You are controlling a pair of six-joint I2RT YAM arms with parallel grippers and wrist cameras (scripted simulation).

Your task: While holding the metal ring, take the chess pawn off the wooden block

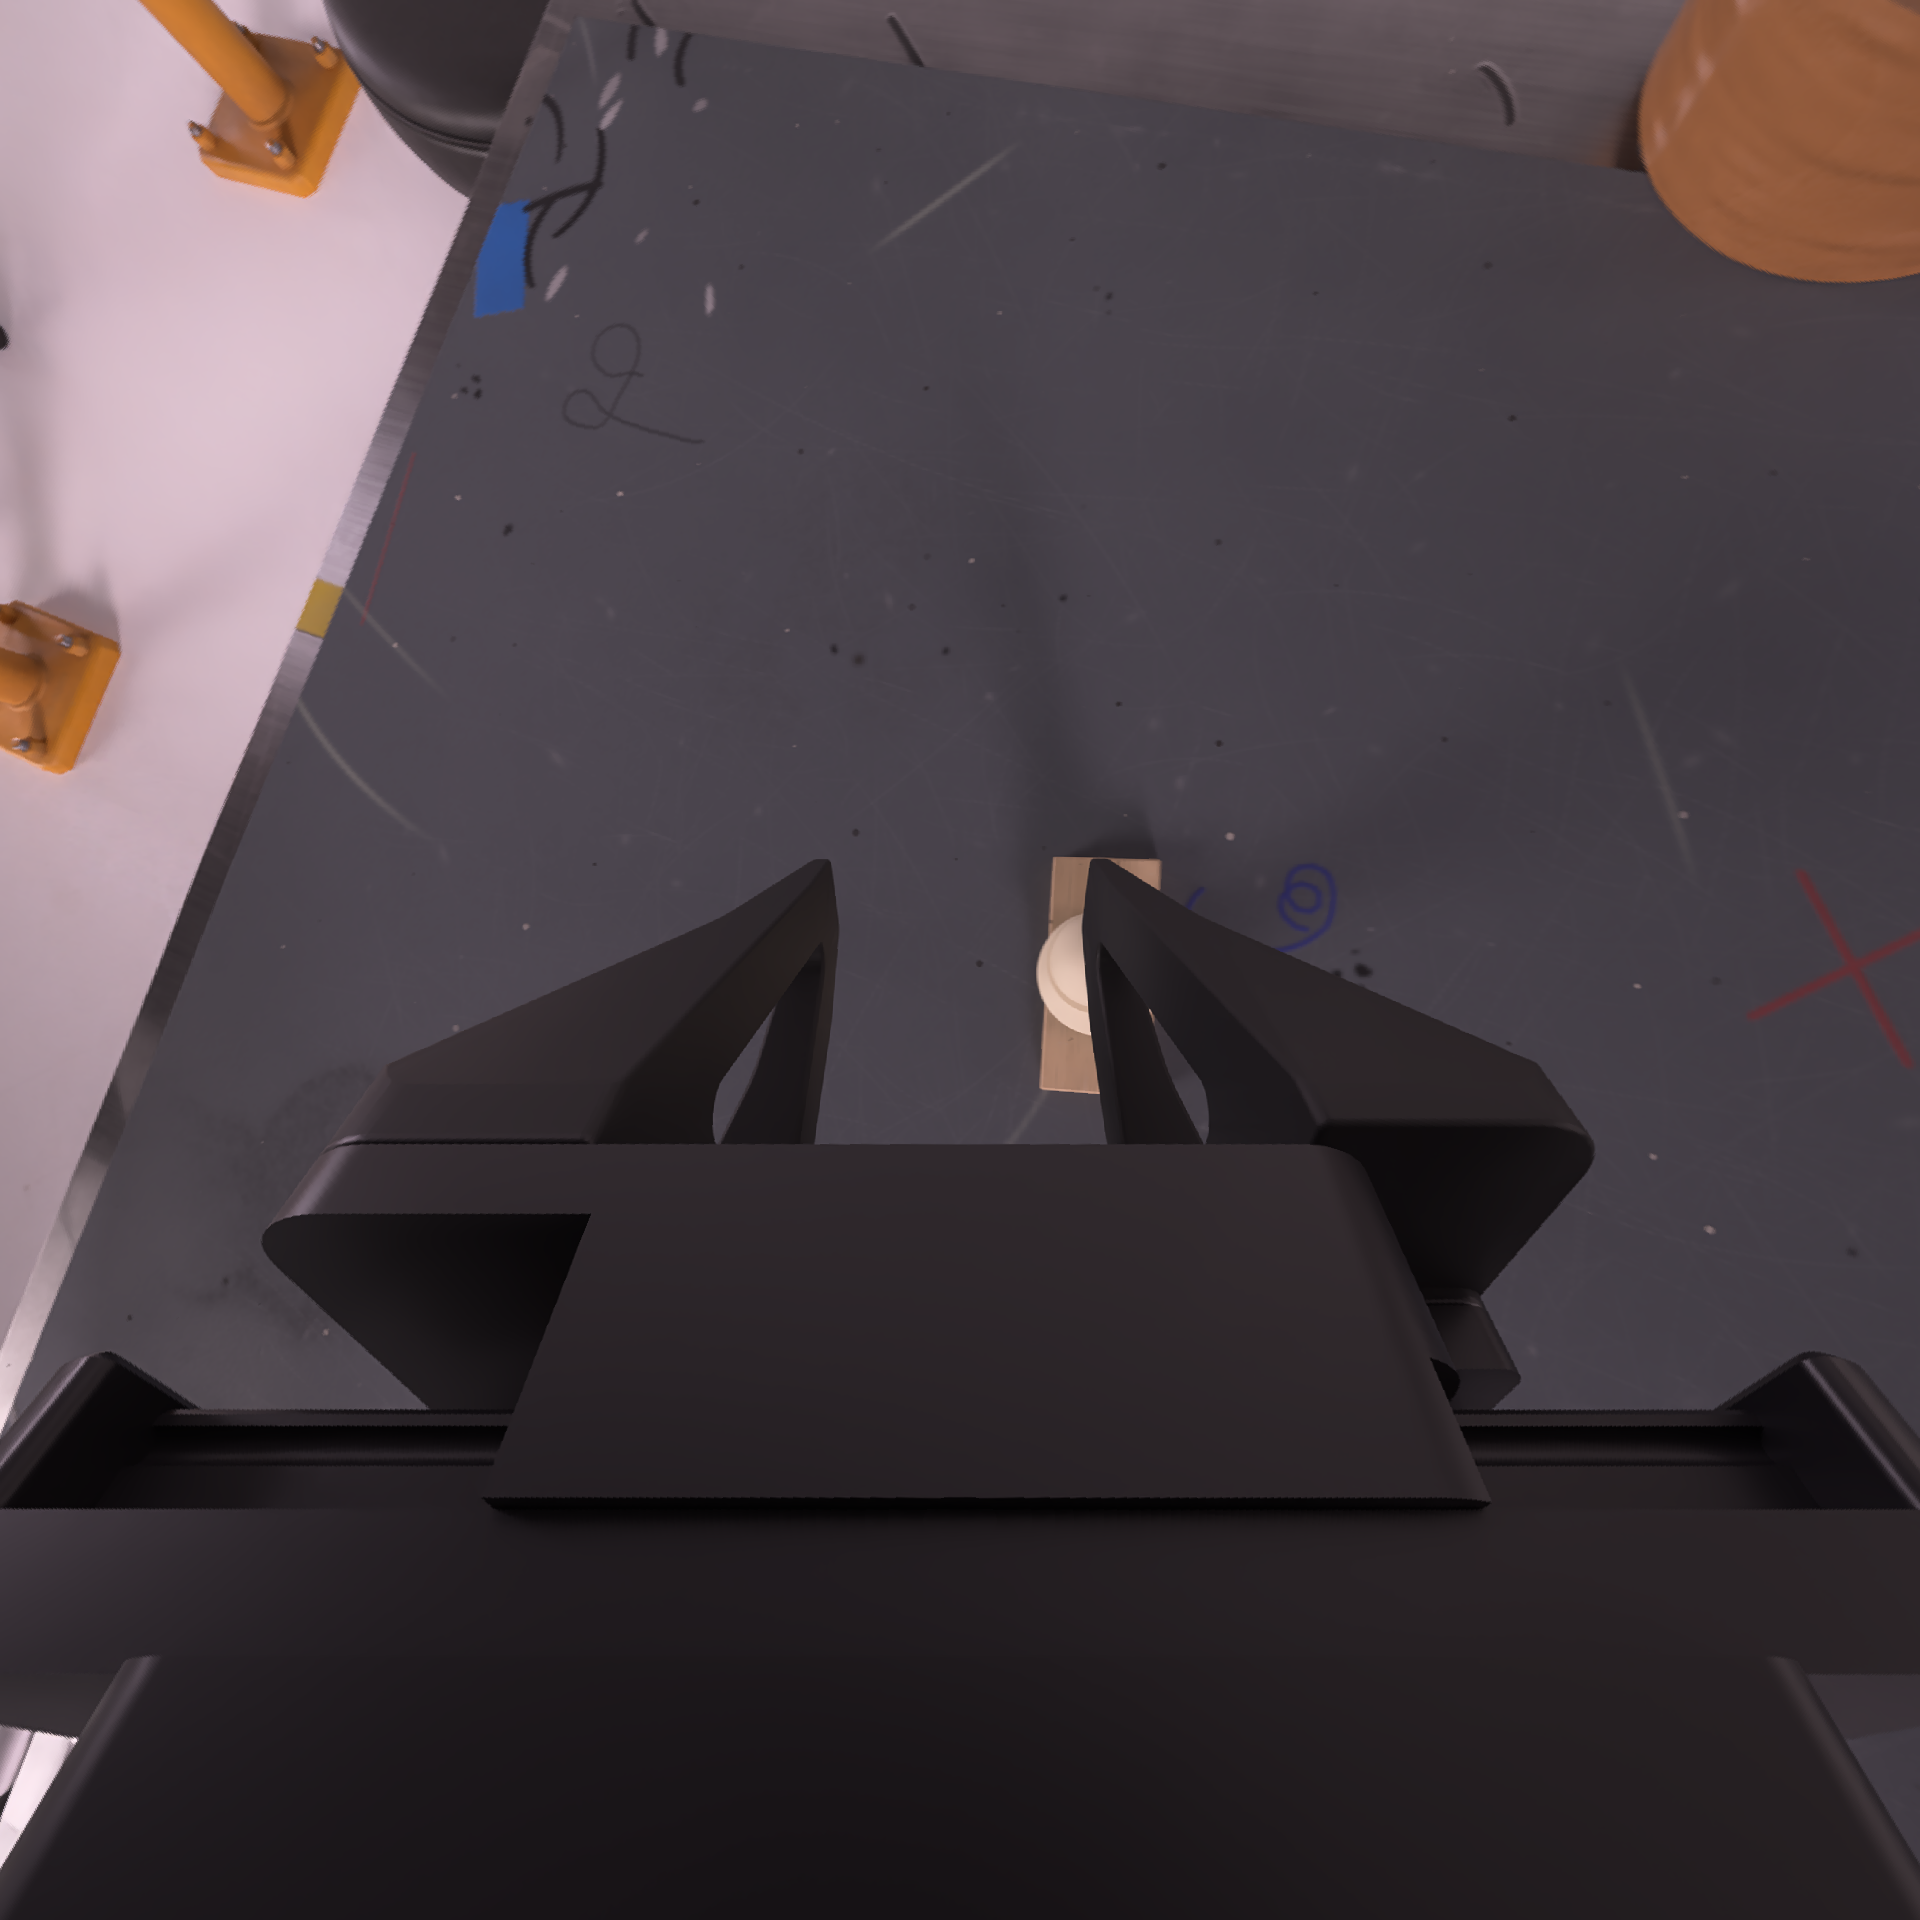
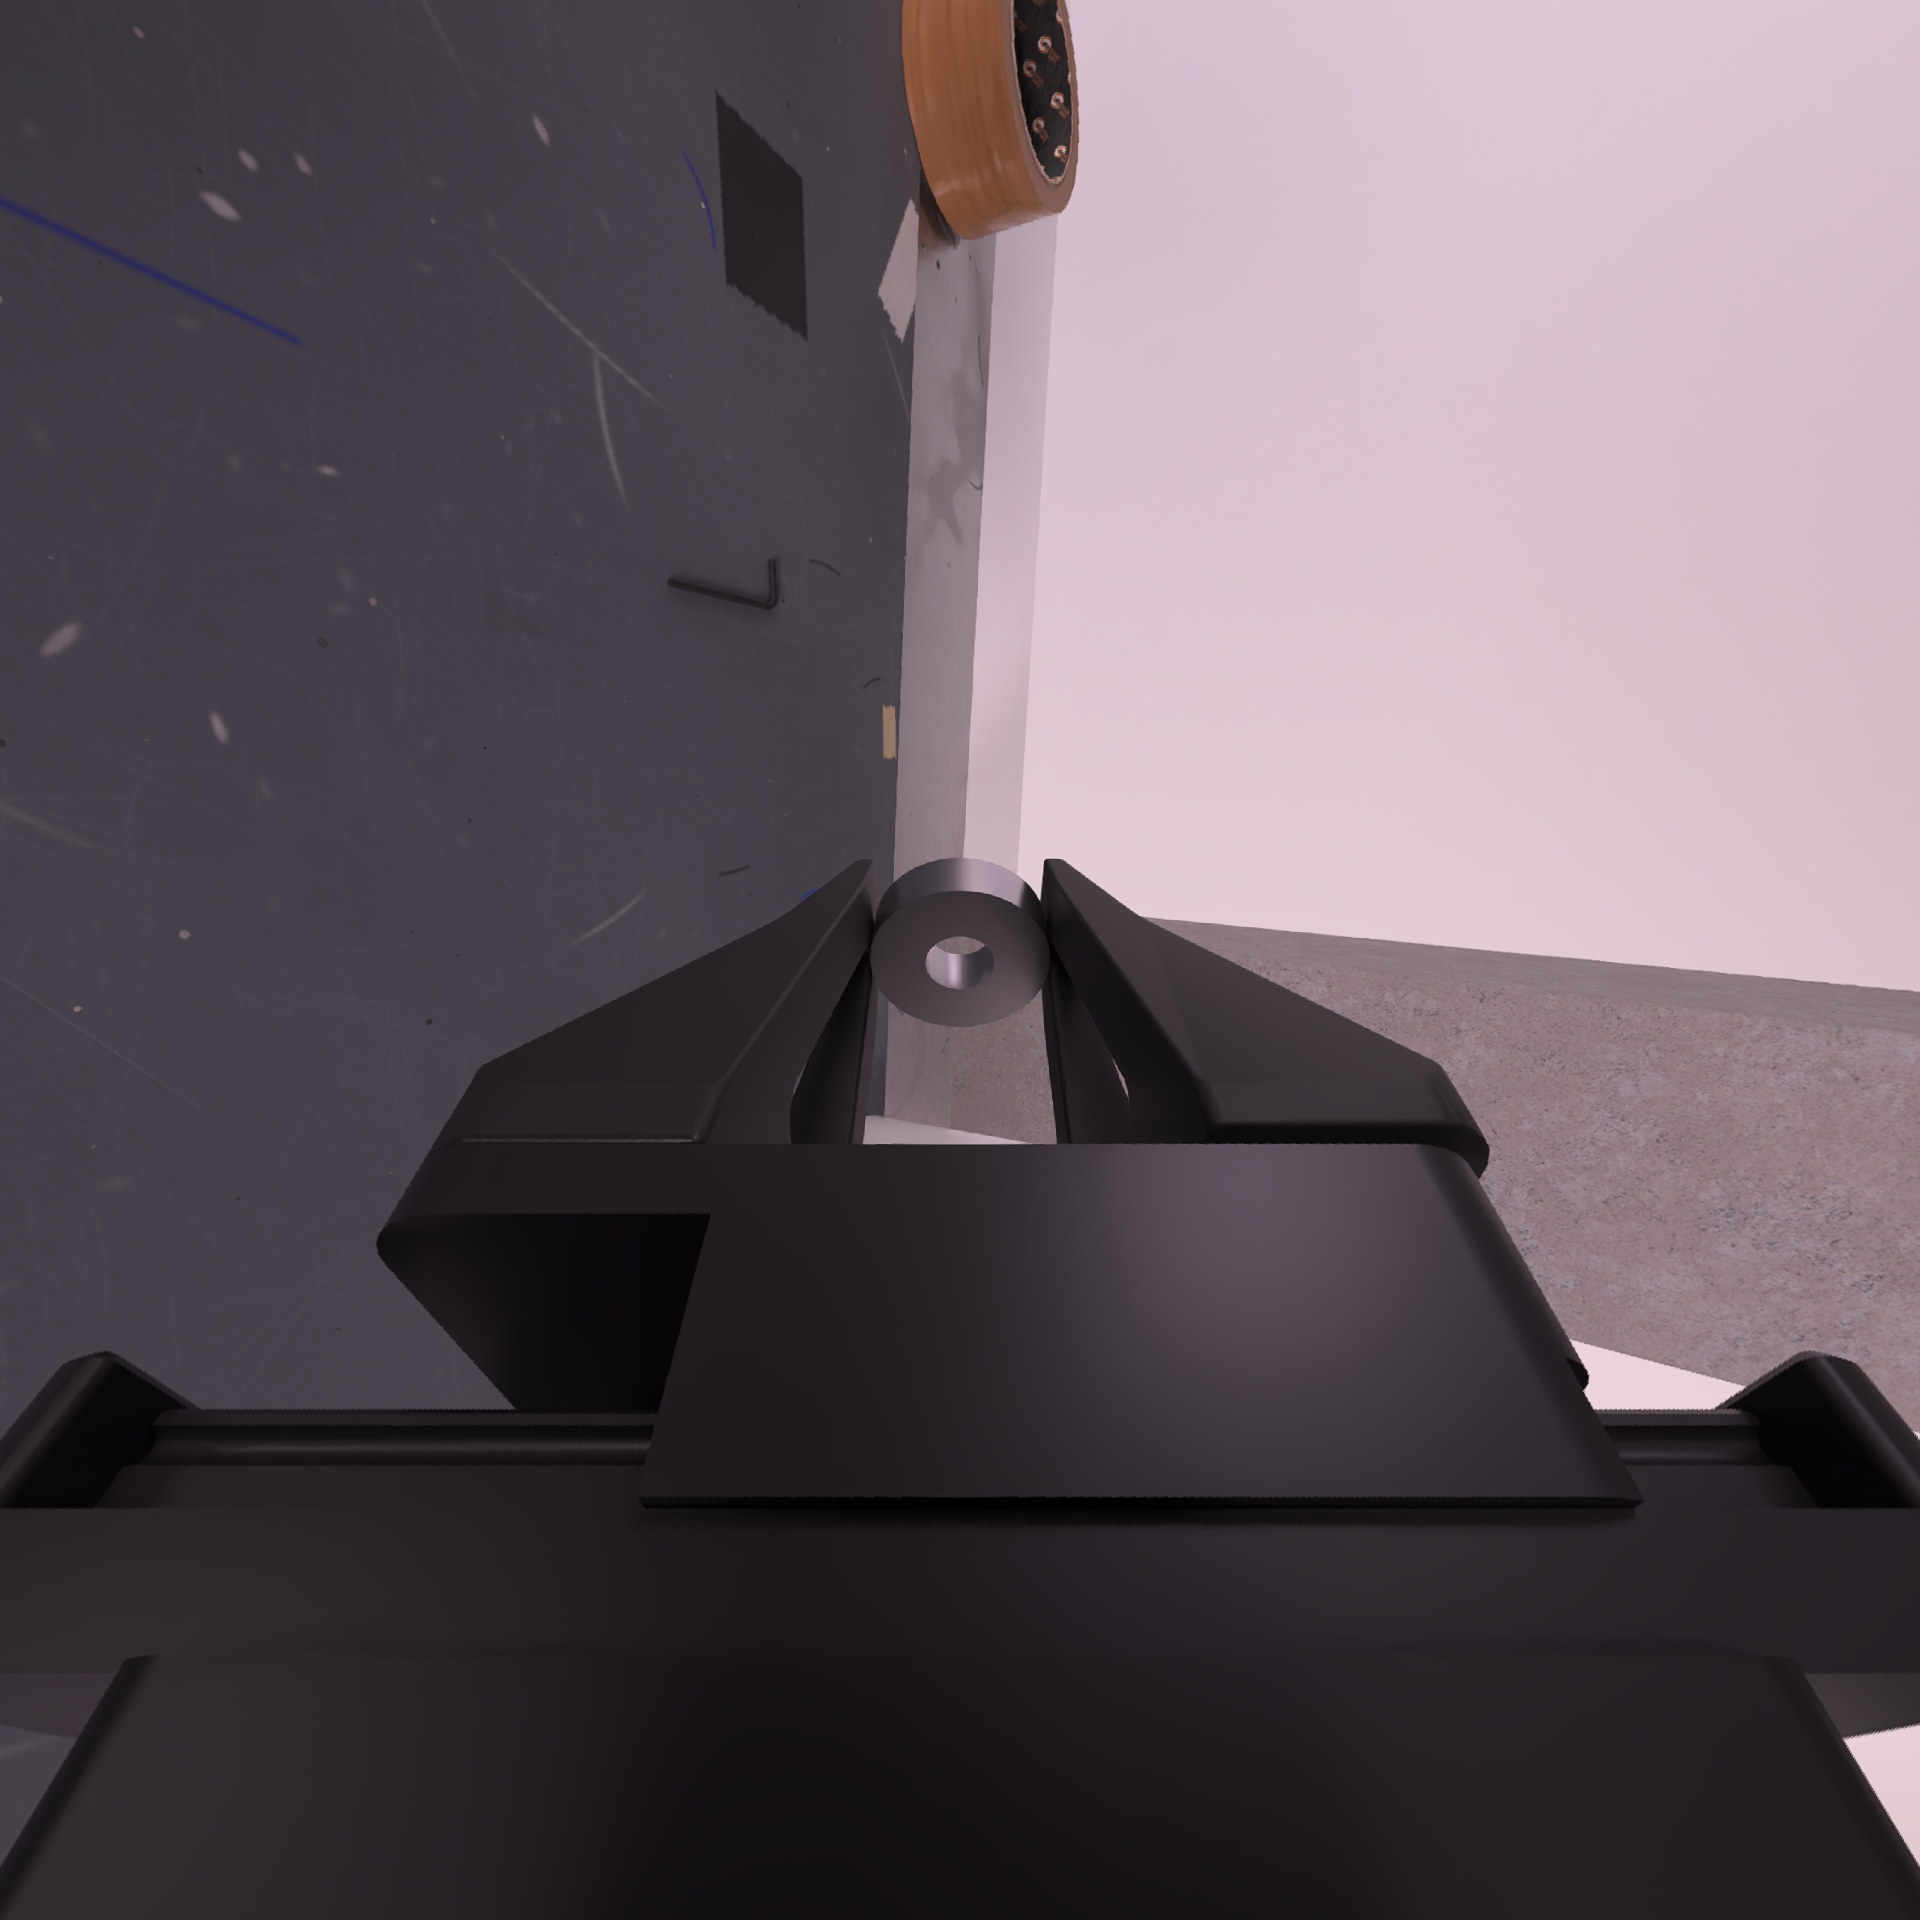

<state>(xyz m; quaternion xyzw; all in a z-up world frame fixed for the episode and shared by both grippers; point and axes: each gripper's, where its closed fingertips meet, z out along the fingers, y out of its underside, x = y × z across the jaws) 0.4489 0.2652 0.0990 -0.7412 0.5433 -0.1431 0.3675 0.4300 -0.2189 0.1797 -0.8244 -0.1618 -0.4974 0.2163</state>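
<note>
Jaws of right gripper pinch the metal ring, lifted clear of the desk: that half's done. Left gripper jaws spread, empty; chess pawn still on wooden block, at 3 o'clock of the gap, behind one finger. Grab + lift left.

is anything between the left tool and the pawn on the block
Nothing visible blocks it. The left tool hangs open above the table, and the chess pawn on the wooden block sits partly behind its right-hand finger, off centre.
</note>
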